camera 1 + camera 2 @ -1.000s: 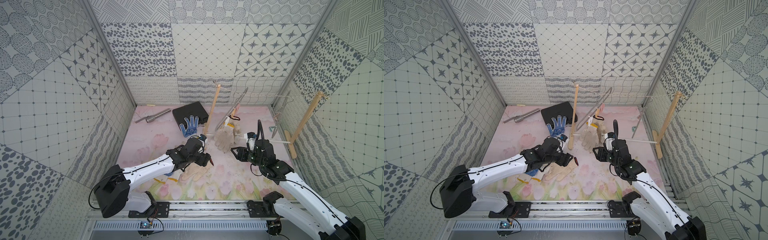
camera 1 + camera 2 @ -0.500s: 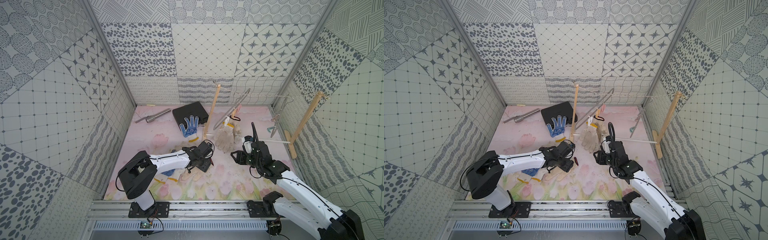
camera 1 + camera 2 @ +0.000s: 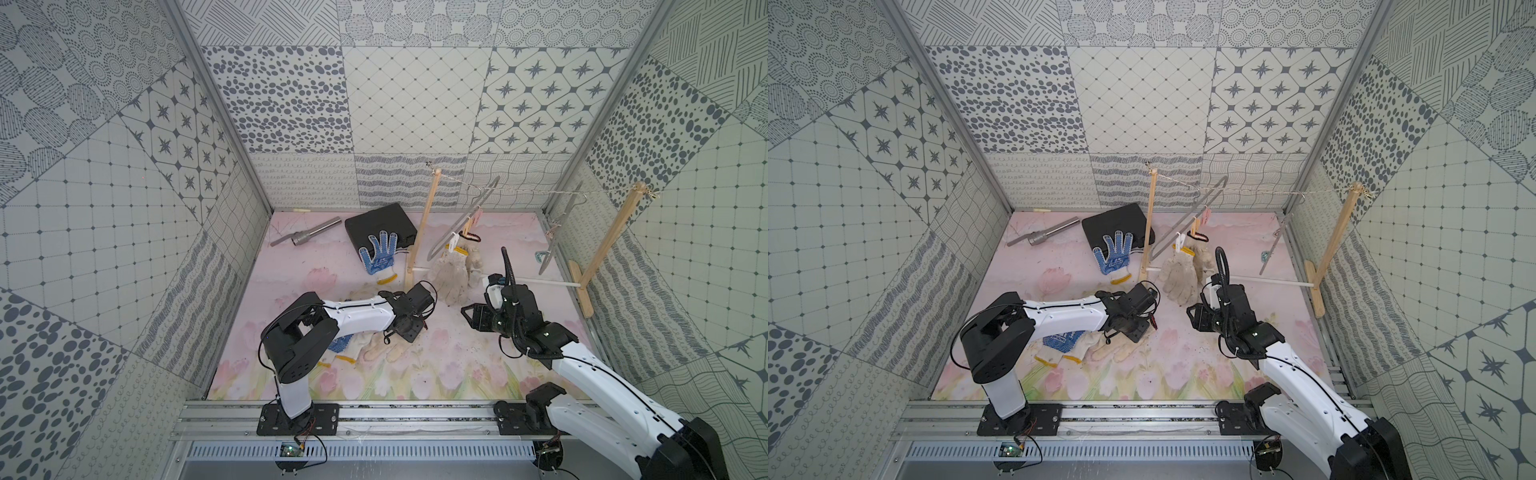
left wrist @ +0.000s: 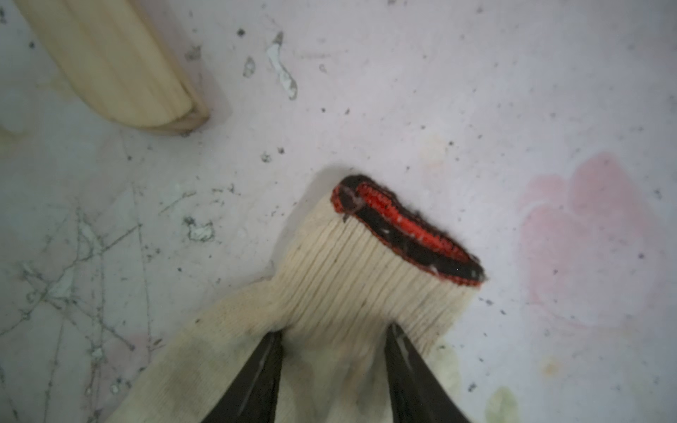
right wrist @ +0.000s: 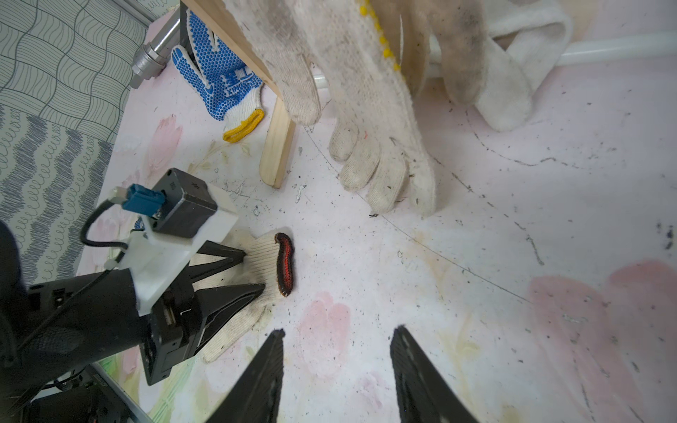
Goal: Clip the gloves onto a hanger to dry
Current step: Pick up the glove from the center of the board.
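The left hand is down on the worktop. Its two black fingers stand apart at the ribbed cuff of a cream glove, and the knit lies between them. The cuff's red-and-black edge lies just past the fingertips, flat on the flowered surface. The rest of that glove trails back under the hand. Behind the hand, beneath its arm, a blue-dotted glove with a yellow cuff edge lies touching some pale gloves.

The right hand hangs clear of the worktop, its fingers partway apart with nothing between them. The left hand and its glove sit near it, off to its left.

Ahead of the right hand and higher up, the grey hanger dangles at a slant from a string strung between two wooden posts. At the hanger's lower end small pegs hold the pegged gloves, a dirty cream pair hanging fingers down. Their tips reach the worktop, or very nearly; I cannot tell which.

Beyond the left hand, past the foot of the nearer post, a second blue-dotted glove lies palm up. Its fingers rest on a black case. A metal pipe lies farther off, beside the case and apart from it.
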